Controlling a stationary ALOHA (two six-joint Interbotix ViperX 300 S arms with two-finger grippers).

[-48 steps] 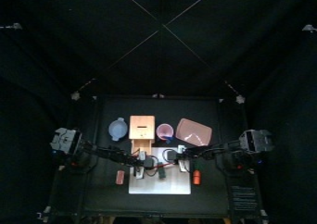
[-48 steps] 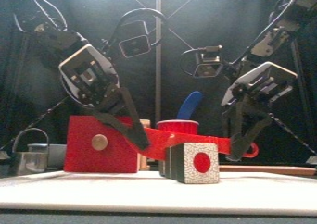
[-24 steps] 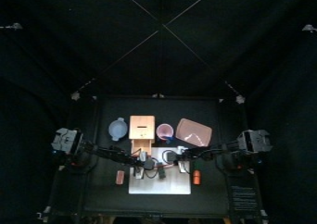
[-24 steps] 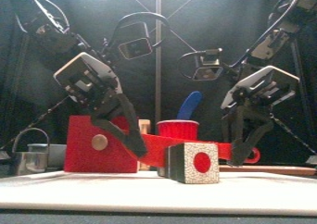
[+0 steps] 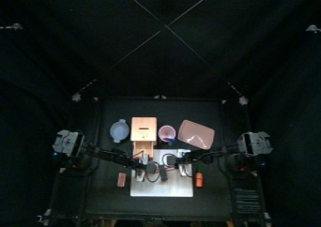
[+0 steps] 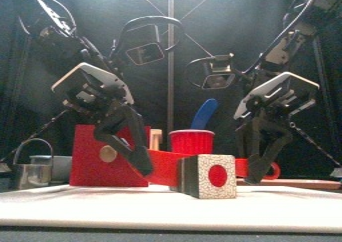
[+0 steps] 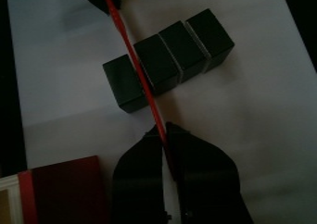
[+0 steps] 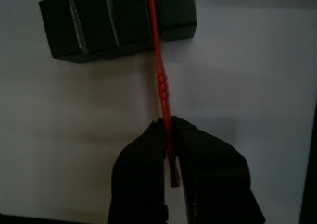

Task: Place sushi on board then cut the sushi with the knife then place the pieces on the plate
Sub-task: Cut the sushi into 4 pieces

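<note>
Behind the board [image 5: 160, 187], off its left corner, sits the bowl [image 5: 119, 130] with the box [image 5: 145, 128] next to it, both clear of the work. Over the board's left half the left gripper [image 7: 165, 140] comes down at a slant. Its jaws are pinched together on the far end of the red knife [image 8: 160, 70].

The knife lies crosswise over the sushi [image 6: 207, 176], which rests near the board's middle with its red-dotted end facing the board's front edge. The blade lines up with the seam between an end block and the other three, apparently so that a push splits off one piece cleanly. How deep it sits I cannot tell.

Behind the board's middle stands the cup [image 6: 191, 141] with the blue knife [image 6: 203, 113] in it, unused. Over the board's right half the right gripper [image 8: 171, 133] has its jaws clamped on the knife's handle. Holding both ends probably keeps the thin blade level and stops it twisting.

Behind the board's right corner waits the tray [image 5: 197, 132], with no piece on it yet and close enough to take each block once cut.
</note>
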